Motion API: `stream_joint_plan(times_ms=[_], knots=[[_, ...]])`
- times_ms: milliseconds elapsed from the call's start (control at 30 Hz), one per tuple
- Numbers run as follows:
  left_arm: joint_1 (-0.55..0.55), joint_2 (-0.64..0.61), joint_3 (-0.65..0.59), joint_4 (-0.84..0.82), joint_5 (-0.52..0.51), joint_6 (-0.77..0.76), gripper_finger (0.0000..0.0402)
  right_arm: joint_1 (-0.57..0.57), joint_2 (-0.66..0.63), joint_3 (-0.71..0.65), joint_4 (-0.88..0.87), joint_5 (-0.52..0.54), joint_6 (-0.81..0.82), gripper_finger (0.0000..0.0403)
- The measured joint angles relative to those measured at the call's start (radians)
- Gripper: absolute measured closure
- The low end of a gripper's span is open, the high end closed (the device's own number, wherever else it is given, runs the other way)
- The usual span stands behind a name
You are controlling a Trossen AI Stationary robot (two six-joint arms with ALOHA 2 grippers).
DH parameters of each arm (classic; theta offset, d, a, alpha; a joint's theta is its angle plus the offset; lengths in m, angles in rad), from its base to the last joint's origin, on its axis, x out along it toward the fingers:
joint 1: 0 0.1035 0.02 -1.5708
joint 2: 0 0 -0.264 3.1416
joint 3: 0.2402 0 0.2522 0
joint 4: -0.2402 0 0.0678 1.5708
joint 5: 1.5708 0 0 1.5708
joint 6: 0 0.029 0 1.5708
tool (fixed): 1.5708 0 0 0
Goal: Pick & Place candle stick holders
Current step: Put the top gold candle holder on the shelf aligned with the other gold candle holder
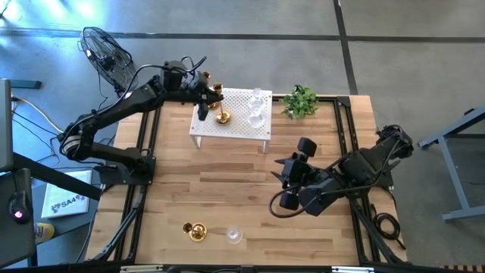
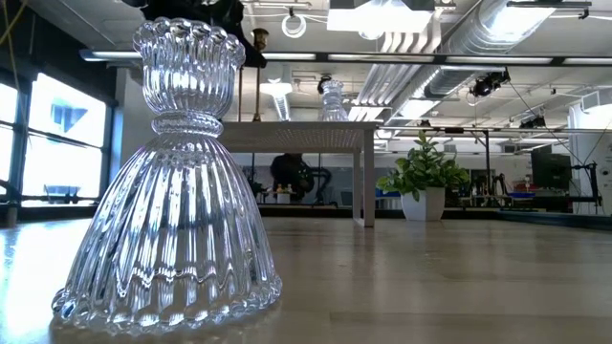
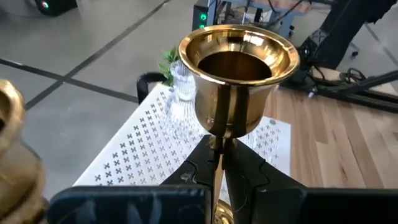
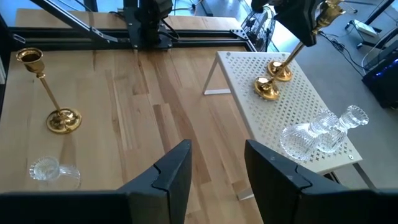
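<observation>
Glossy brass candle stick holder (image 3: pixel 236 81), ribbed clear glass holder (image 2: pixel 177 182), wood table (image 1: pixel 242 189)

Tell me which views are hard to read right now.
Low view: the clear glass holder looms huge and blocks the left half. Left wrist view: the gold cup fills the upper middle, a gold blur at the edge. High view: clear.

Shiny gold candle stick holders (image 4: pixel 59 93), clear ribbed glass holders (image 4: pixel 320 134), a white perforated shelf (image 1: pixel 235 125) with a cross-shaped hole pattern, a pale wood-plank table (image 1: pixel 227 182), a green plant (image 1: pixel 301 101), 2 black arms.
</observation>
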Motion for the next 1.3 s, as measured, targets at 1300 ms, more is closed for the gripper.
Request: stream_joint_plan(times_ms=[1300], knots=[[0.0, -0.002, 0.0, -0.019, -0.136, 0.066, 0.0392, 0.0, 0.033, 0.0, -0.001, -0.03, -0.001, 0.0263]])
